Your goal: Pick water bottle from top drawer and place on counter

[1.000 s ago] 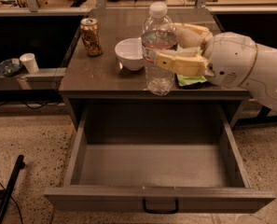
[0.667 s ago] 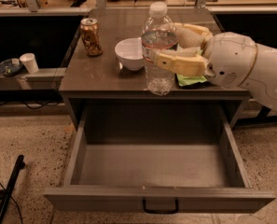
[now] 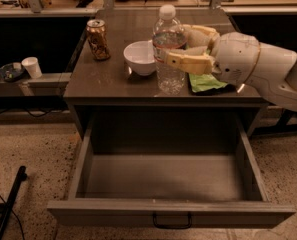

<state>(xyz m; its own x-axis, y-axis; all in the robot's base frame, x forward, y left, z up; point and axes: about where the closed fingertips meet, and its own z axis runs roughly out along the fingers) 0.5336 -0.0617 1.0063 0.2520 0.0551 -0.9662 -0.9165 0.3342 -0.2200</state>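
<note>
The water bottle (image 3: 169, 76), clear and ribbed with a white cap, is held upright above the counter (image 3: 103, 81) near its front edge. My gripper (image 3: 175, 46) reaches in from the right and is shut on the water bottle at mid-height; one finger (image 3: 188, 62) crosses in front of it and the other lies behind it. The top drawer (image 3: 138, 214) is pulled wide open below the counter, and its inside shows nothing in it. Its black handle (image 3: 172, 221) is on the front panel.
A brown patterned can (image 3: 98, 39) and a white bowl (image 3: 140, 58) stand on the counter left of the bottle. A green packet (image 3: 205, 82) lies under my arm. A white cup (image 3: 32, 66) sits on a low shelf at left. A black pole (image 3: 8, 204) leans on the floor.
</note>
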